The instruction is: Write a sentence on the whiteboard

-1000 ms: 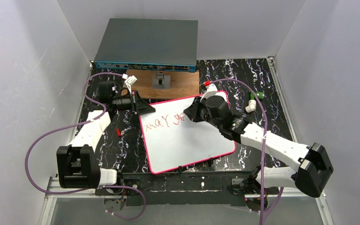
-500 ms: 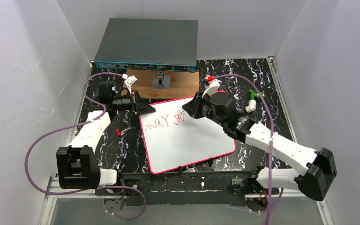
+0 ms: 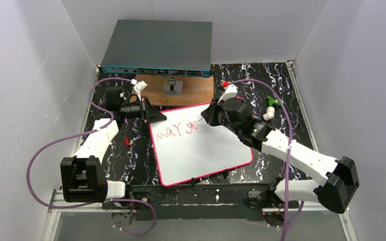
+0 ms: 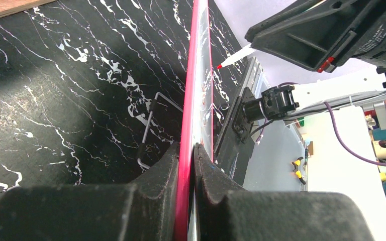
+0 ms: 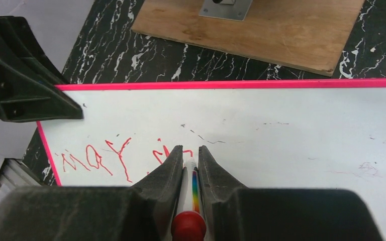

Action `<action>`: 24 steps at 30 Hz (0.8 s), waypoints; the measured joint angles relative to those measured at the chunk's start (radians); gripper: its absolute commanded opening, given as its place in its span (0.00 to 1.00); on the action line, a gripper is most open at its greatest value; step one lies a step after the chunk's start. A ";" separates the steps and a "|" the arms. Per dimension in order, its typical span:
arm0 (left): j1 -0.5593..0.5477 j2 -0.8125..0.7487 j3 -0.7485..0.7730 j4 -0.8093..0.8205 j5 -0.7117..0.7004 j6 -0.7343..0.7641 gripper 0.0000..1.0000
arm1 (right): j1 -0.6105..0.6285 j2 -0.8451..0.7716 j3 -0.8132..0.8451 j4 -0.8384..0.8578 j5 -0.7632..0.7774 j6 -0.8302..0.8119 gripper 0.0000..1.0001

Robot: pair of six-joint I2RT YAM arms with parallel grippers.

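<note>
At the whiteboard's (image 3: 201, 148) far-left corner the left gripper (image 3: 160, 118) clamps its smooth pink rim; the right gripper (image 5: 190, 150), over the wobbly red sentence (image 3: 178, 130), pinches a slim marker (image 5: 191, 185).

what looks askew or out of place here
The whiteboard lies skewed on the table, its edges not square with the table's, its far-left corner clamped by the left gripper. A small red piece lies loose left of it; too small to identify.
</note>
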 measured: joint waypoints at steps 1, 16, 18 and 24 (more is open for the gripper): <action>0.000 0.000 0.000 0.000 0.000 0.000 0.00 | -0.002 0.005 0.000 -0.004 0.001 0.000 0.01; 0.000 0.000 0.000 0.000 0.000 0.000 0.00 | -0.008 0.048 -0.002 -0.004 0.003 0.004 0.01; 0.000 0.000 0.000 0.000 -0.002 0.000 0.00 | -0.008 0.052 -0.002 -0.003 0.003 0.004 0.01; 0.000 0.000 0.000 0.000 -0.002 0.000 0.00 | -0.008 0.053 -0.002 -0.001 0.003 0.004 0.01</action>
